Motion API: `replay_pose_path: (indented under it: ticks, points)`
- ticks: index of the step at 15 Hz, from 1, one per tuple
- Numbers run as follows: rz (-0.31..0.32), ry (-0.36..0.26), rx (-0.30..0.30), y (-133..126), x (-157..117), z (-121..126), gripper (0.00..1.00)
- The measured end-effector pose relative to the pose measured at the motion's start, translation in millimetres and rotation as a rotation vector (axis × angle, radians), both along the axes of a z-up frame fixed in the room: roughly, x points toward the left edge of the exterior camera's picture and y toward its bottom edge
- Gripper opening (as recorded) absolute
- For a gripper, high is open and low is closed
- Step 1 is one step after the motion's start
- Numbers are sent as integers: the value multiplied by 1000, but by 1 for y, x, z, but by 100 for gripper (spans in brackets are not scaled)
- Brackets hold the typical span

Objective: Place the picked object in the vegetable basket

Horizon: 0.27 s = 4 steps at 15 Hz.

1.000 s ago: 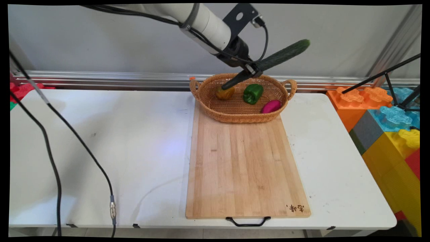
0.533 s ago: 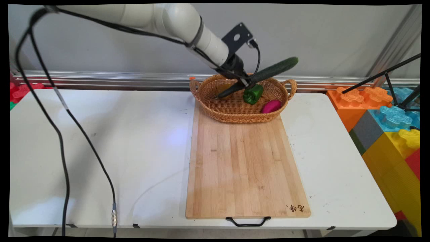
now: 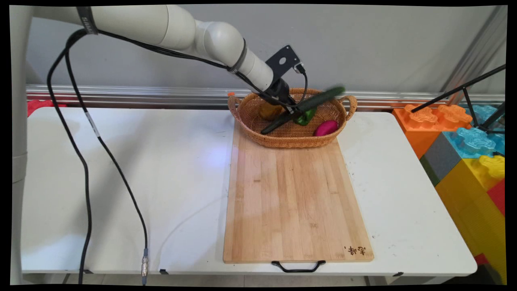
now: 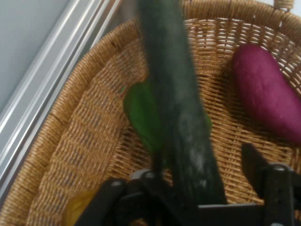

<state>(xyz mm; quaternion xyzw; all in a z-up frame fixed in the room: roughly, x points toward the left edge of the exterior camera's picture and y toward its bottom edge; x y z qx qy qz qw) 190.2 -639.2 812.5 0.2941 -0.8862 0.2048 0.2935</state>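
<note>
The gripper clamps a cucumber over the basket; apparently off-centre, it could pivot onto the green pepper.

Wooden cutting board on white table.

cucumber dark green | basket tan woven | pepper green | sweet potato magenta | board pale wood

White arm, black cables, black end effector.
</note>
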Motion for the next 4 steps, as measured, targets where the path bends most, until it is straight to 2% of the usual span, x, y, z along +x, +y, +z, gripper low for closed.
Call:
replay_pose_path:
  ticks: [4]
  points:
    - [-16, 11, 12, 3, -6, 6, 100]
